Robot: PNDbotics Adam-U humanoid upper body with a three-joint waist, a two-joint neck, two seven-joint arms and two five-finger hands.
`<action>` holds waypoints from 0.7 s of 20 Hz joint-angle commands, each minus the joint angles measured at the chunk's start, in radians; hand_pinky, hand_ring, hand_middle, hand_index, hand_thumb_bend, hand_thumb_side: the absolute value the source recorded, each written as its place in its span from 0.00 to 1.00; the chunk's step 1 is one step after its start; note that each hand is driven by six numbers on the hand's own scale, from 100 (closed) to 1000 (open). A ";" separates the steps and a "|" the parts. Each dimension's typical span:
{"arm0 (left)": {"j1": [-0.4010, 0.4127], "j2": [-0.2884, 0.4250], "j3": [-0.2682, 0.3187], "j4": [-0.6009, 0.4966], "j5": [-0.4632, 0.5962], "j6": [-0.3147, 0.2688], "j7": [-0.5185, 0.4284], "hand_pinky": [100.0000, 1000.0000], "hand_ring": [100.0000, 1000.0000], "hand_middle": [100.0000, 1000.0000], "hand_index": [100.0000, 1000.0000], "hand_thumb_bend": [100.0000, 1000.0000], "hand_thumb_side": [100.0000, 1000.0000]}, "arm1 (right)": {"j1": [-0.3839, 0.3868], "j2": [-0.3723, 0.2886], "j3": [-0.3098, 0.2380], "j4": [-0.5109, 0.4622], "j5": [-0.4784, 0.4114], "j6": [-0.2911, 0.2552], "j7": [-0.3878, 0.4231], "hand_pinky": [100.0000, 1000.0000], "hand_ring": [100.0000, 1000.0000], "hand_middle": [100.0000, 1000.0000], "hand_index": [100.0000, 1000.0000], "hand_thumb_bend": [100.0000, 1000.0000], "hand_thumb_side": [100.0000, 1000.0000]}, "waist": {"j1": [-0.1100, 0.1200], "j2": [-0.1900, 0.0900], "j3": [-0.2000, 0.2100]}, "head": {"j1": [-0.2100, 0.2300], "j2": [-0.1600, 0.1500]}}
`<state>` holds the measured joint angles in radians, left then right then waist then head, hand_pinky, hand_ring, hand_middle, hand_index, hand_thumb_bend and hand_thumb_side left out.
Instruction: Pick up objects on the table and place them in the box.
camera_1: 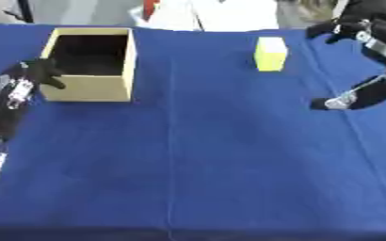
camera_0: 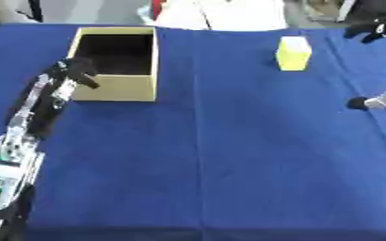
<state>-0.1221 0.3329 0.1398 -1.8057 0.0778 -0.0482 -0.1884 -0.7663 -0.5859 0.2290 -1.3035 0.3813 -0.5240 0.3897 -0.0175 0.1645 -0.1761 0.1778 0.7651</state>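
Note:
A yellow block (camera_0: 293,53) stands upright on the blue cloth at the far right. The open cardboard box (camera_0: 118,88) sits at the far left; its inside is dark and I make out nothing in it. My left hand (camera_0: 75,70) hangs at the box's near left corner, against the outside of the wall, fingers relaxed and holding nothing. Reaching in from the upper right corner, my right hand (camera_1: 349,27) hovers just right of the yellow block, apart from it, with its fingers drooping open. Its thumb (camera_1: 349,100) juts out lower down at the right edge.
The blue tablecloth (camera_0: 229,164) covers the whole table, with a fold line running down the middle. White shapes (camera_0: 221,14) lie beyond the far edge. My left forearm (camera_0: 28,117) runs along the left edge.

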 commanded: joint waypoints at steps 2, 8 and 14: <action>-0.003 0.016 0.004 -0.014 0.005 -0.003 -0.001 1.00 0.57 0.59 0.76 0.22 0.64 | -0.026 -0.017 -0.006 0.009 0.016 -0.005 -0.008 0.77 0.89 0.79 0.93 0.62 0.07 | 0.001 -0.020 0.002 | -0.001 0.005; 0.000 0.015 0.002 -0.013 0.004 -0.004 -0.003 1.00 0.57 0.59 0.76 0.22 0.65 | -0.034 -0.015 -0.006 0.026 0.027 -0.009 -0.011 0.77 0.89 0.79 0.93 0.61 0.08 | 0.002 -0.021 0.002 | -0.001 0.005; 0.001 0.015 0.002 -0.014 0.004 -0.005 -0.004 1.00 0.57 0.59 0.76 0.22 0.64 | -0.062 -0.011 -0.001 0.058 0.047 -0.016 0.000 0.77 0.89 0.80 0.94 0.62 0.11 | 0.002 -0.021 0.004 | -0.004 0.005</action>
<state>-0.1153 0.3329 0.1397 -1.8055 0.0778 -0.0504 -0.1906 -0.8047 -0.5777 0.2327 -1.2464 0.4186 -0.5367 0.3868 -0.0149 0.1599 -0.1726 0.1770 0.7651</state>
